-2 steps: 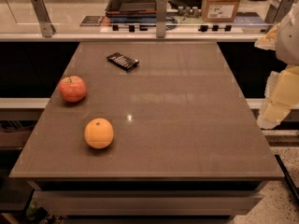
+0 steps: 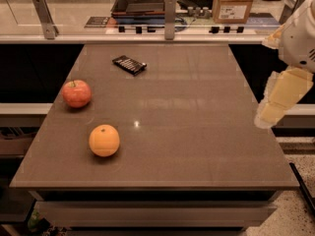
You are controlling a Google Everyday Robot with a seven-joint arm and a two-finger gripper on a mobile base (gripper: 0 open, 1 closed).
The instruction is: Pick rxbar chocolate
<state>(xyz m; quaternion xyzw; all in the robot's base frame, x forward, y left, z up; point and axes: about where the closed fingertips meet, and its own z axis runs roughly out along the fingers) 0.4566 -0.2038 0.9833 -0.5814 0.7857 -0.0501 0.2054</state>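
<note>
The rxbar chocolate [image 2: 129, 65] is a small flat black bar with pale print, lying at the far left-centre of the brown table [image 2: 197, 132]. My gripper [image 2: 268, 116] hangs at the right edge of the table, far to the right of the bar and nearer the camera, with nothing seen in it. The white arm [image 2: 300, 38] rises above it at the right border.
A red apple [image 2: 77, 93] sits at the table's left side and an orange [image 2: 104, 140] lies nearer the front. Behind the table runs a counter with a dark tray [image 2: 140, 1], a cardboard box [image 2: 234, 4] and metal posts [image 2: 170, 16].
My gripper has shifted slightly to the left, towards the table's right edge. The bar, the apple and the orange have not moved.
</note>
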